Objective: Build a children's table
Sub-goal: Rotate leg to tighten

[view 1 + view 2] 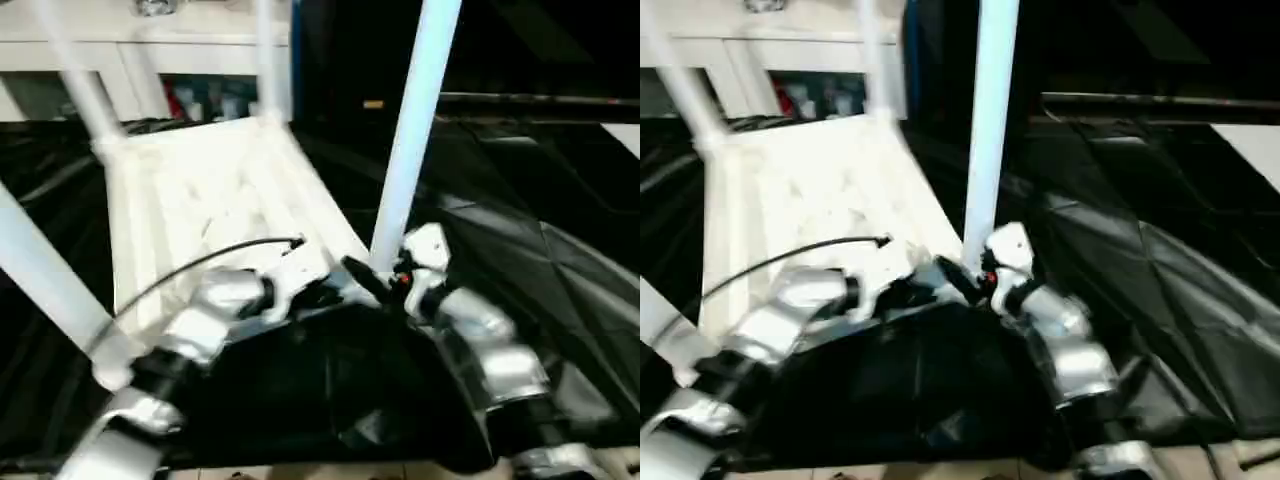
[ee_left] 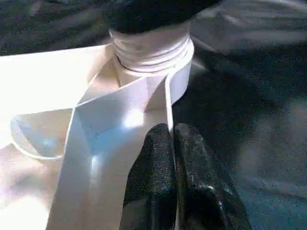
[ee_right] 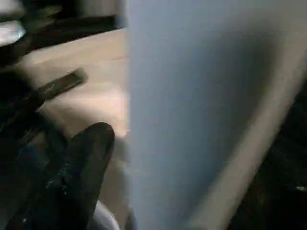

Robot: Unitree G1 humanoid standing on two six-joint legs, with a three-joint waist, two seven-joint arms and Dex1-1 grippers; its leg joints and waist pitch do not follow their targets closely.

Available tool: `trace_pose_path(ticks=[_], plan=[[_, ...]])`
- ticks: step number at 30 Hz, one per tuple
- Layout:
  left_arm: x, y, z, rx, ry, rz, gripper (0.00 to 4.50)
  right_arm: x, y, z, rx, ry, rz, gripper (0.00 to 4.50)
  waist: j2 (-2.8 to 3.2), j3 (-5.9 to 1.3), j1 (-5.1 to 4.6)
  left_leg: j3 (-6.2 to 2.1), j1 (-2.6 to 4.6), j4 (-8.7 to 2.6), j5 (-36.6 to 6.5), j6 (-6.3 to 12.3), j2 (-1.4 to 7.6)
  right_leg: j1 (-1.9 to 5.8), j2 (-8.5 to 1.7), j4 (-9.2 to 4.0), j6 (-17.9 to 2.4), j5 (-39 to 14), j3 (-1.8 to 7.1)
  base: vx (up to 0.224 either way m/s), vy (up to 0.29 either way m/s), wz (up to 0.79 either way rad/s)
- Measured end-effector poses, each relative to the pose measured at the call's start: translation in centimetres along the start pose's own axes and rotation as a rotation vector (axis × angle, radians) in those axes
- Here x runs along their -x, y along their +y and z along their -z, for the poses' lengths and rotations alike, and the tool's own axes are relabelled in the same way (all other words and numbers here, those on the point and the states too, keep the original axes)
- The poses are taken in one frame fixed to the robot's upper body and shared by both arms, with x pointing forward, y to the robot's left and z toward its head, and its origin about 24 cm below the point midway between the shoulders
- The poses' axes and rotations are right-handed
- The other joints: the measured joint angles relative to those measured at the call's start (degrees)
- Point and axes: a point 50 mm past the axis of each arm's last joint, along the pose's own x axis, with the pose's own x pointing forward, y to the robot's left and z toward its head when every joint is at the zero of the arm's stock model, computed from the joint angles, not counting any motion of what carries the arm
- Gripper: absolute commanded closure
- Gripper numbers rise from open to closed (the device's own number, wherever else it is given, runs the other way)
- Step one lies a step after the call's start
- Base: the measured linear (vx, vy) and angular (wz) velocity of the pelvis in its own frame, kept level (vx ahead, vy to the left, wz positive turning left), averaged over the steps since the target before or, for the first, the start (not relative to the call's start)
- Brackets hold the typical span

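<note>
The children's table lies upside down, its white top (image 1: 210,200) on the black cloth. Legs stand up from its corner sockets: two at the back (image 1: 80,85) (image 1: 268,60), one at the near left (image 1: 50,280), and one at the near right (image 1: 410,140). My left gripper (image 2: 171,128) is shut at the near right corner, with the top's thin rim wall running in between its fingertips, just short of the socket (image 2: 153,52). My right gripper (image 1: 375,275) is at the foot of the near right leg (image 3: 201,115). It is open, and one black finger (image 3: 91,153) stands slightly off the tube.
The black-covered work table (image 1: 540,240) stretches away to the right in creased folds. White shelving (image 1: 150,50) stands behind the table top. A thin black cable (image 1: 200,260) arcs over my left forearm. The work table's front edge runs just below my elbows.
</note>
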Motion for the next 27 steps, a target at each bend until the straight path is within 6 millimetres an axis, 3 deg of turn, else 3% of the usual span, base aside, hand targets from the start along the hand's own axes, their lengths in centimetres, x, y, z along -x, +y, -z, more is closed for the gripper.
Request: trace_pose_path(ticks=[4, 9, 20, 27], plan=[[1.5, -0.2, 0.5, 0.036, -0.009, 0.09, 4.5, 0.9, 0.6, 0.7, 0.013, 0.091, -0.177, 0.67, -0.02, 0.01, 0.11, 0.04, -0.07, 0.06, 0.0, 0.01, 0.02, -0.12, -0.01, 0.38, 0.3, -0.2, 0.04, 0.0, 0.0, 0.0], [2.0, -0.2, 0.8, 0.053, -0.01, 0.12, 4.5, 1.0, 1.2, 1.2, 0.012, 0.153, -0.27, 0.67, -0.07, 0.04, 0.14, 0.05, -0.13, 0.09, 0.0, 0.0, 0.06, -0.25, -0.02, 0.61, 0.4, -0.4, 0.02, 0.0, 0.0, 0.0], [2.4, -0.2, 0.9, 0.056, -0.006, 0.132, 4.5, 0.7, 1.1, 1.3, 0.009, 0.162, -0.27, 1.65, -0.35, 0.05, 0.13, 0.07, -0.14, 0.17, 0.0, -0.01, 0.04, -0.23, -0.05, 0.64, 0.4, -0.4, 0.05, 0.0, 0.0, 0.0], [2.5, -0.1, 1.0, 0.059, -0.004, 0.131, 4.5, 0.6, 1.1, 1.4, 0.004, 0.162, -0.271, 1.83, -0.37, 0.03, 0.05, 0.08, -0.12, 0.19, 0.0, 0.0, 0.04, -0.23, -0.05, 0.68, 0.4, -0.4, 0.05, 0.0, 0.0, 0.0]])
